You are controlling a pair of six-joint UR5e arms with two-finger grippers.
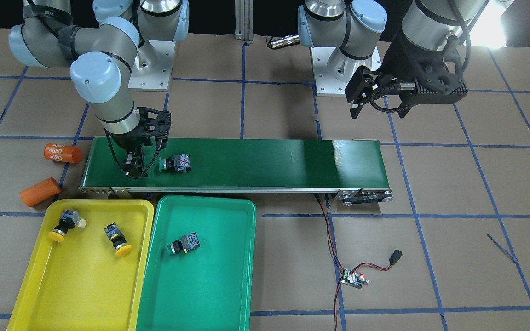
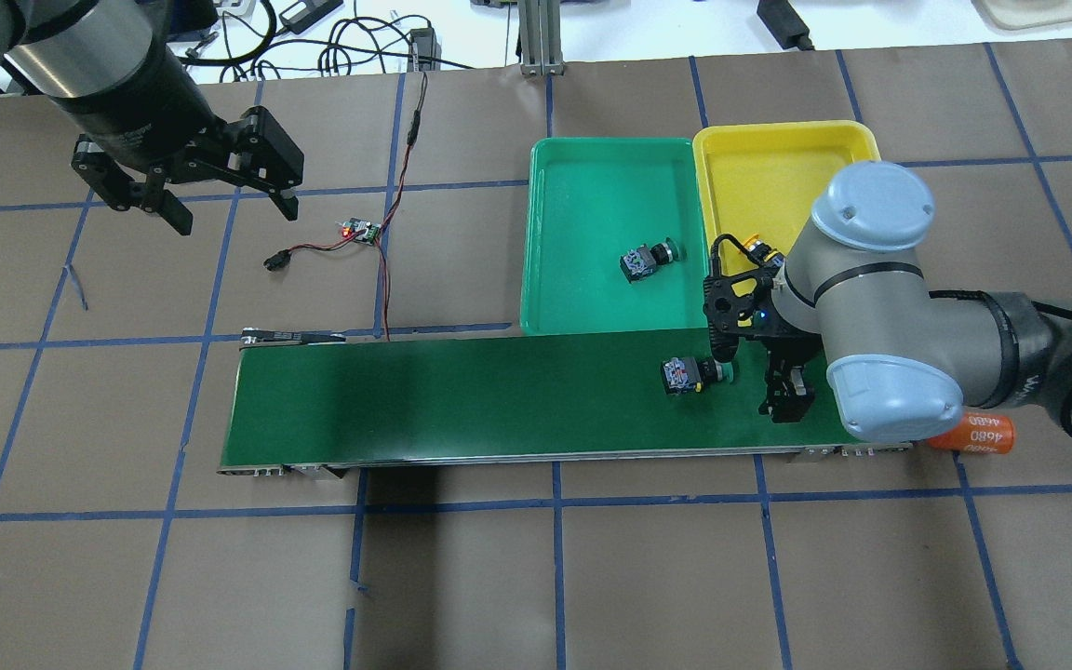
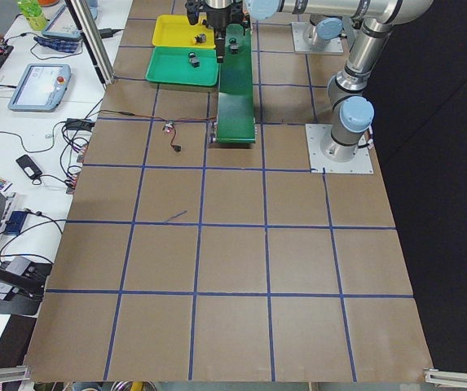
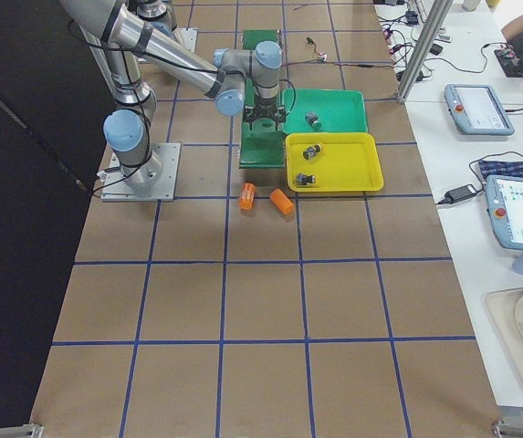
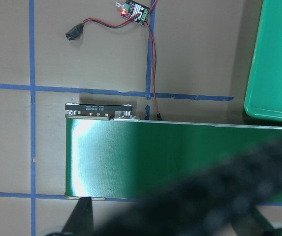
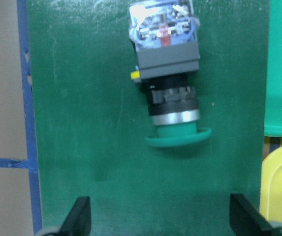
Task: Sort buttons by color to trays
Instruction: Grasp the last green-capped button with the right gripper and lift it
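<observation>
Green-capped and lying on its side, the loose button (image 6: 169, 93) is resting on the conveyor belt (image 1: 269, 161), cap pointing toward the right gripper (image 6: 161, 219), near the belt end beside the trays. It is the only button not sitting in a tray, so probably waiting for pickup.

The yellow tray (image 1: 76, 285) is holding the first yellow button (image 1: 61, 226) and the second yellow button (image 1: 118, 240). The green tray (image 1: 200, 294) is holding the sorted green button (image 1: 183, 243). Judging by this layout, the task is looking roughly three-quarters done. The trays are sitting side by side just past the belt edge, making for a short carry.

The right arm is folding at the wrist so its gripper is pointing straight down, low over the belt, just beside the loose button and not touching it. Its jaws are standing wide apart, gripping nothing. In the wrist view both fingertips are framing the bottom edge with the button ahead of them. The next move is likely calling for a small shift forward so the fingers straddle the blocky body. The round cap could roll if nudged.

The left gripper (image 2: 234, 216) is hanging above the table near the belt's other end, well apart, spread open and empty. The printed orange cylinder (image 1: 62, 153) and the plain orange cylinder (image 1: 40, 191) are lying off the belt.
</observation>
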